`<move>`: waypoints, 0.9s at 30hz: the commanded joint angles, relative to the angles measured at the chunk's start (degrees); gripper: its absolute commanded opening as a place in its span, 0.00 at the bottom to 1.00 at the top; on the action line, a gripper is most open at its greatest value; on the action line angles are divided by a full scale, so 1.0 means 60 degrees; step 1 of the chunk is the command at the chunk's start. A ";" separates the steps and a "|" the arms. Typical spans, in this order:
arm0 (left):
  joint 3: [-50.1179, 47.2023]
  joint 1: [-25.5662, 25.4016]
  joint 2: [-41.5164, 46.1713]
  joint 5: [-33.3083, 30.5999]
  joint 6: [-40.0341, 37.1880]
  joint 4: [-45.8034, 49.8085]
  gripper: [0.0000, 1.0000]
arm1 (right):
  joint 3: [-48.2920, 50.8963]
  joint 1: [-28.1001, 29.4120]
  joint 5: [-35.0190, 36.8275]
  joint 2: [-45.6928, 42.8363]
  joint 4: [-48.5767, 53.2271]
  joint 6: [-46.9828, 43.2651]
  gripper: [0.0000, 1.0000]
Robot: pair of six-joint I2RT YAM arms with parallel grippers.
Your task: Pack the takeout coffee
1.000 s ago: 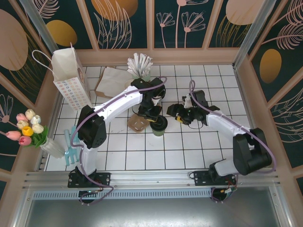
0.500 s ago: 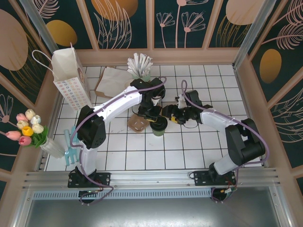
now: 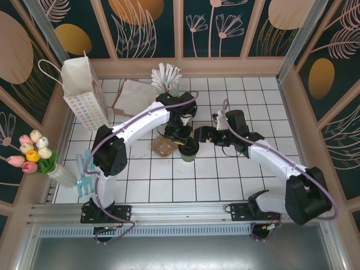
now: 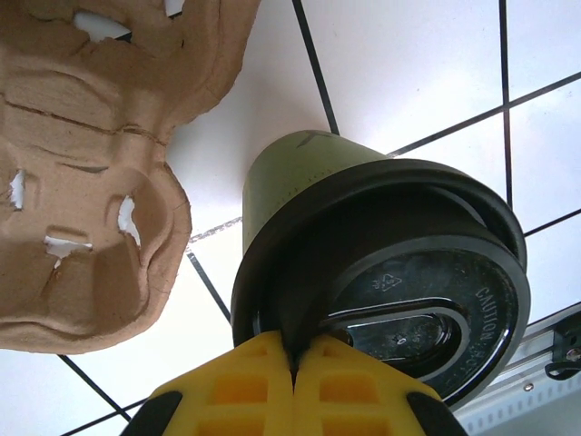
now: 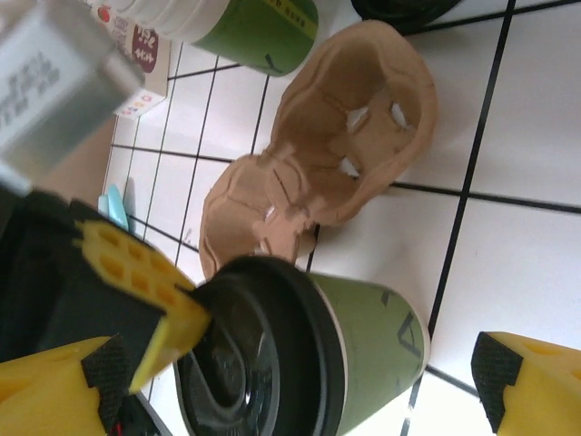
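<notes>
There stood the takeout coffee (image 3: 189, 149), just below and right of the top view's centre on the white tiled table (image 3: 225, 180). Its dark lid faced up, and the brown two-hole pulp carrier (image 3: 163, 147) lay just beside it on the left. The left gripper (image 3: 182, 139) hung over the cup from the upper side. In the left wrist view its yellow fingers (image 4: 236, 395) were squeezed together at the bottom edge, nipping the near rim of the black lid (the rim ran straight into the seam between them). The green wall and the lid sat in the lower right of that view, and the carrier lay across the upper left.

The right gripper (image 3: 203, 134) sat just right of the cup in the top view, and it was spread wide. In the right wrist view one yellow finger was in the lower left corner and the other (image 5: 536, 381) in the lower right. The cup lay between them, with bare tile showing between the cup and the right-hand finger. Whether the left-hand one touched the lid, I couldn't tell. It gripped nothing.

The white paper bag (image 3: 84, 93) stood well apart at the upper left. The holder of white-wrapped straws (image 3: 166, 79) stood at top centre.
</notes>
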State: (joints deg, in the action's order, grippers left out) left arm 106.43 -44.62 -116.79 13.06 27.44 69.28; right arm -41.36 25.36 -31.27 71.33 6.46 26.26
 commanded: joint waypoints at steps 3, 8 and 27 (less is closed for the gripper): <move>-0.0388 -0.0078 -0.1013 -0.0581 0.0063 0.0040 0.00 | 0.0507 0.0273 0.0223 -0.0100 0.0197 -0.0455 0.98; -0.0532 -0.0078 -0.1012 -0.0523 0.0074 -0.0081 0.00 | 0.0616 0.0498 -0.0255 0.0231 0.0455 -0.0590 0.90; -0.0630 -0.0082 -0.0940 -0.0466 0.0160 -0.0329 0.00 | 0.1131 0.0705 -0.0359 -0.0592 -0.0257 -0.0743 0.91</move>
State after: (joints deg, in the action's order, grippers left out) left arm 105.34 -44.64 -116.16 13.19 27.68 68.14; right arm -36.80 28.67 -32.64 71.20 6.76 23.86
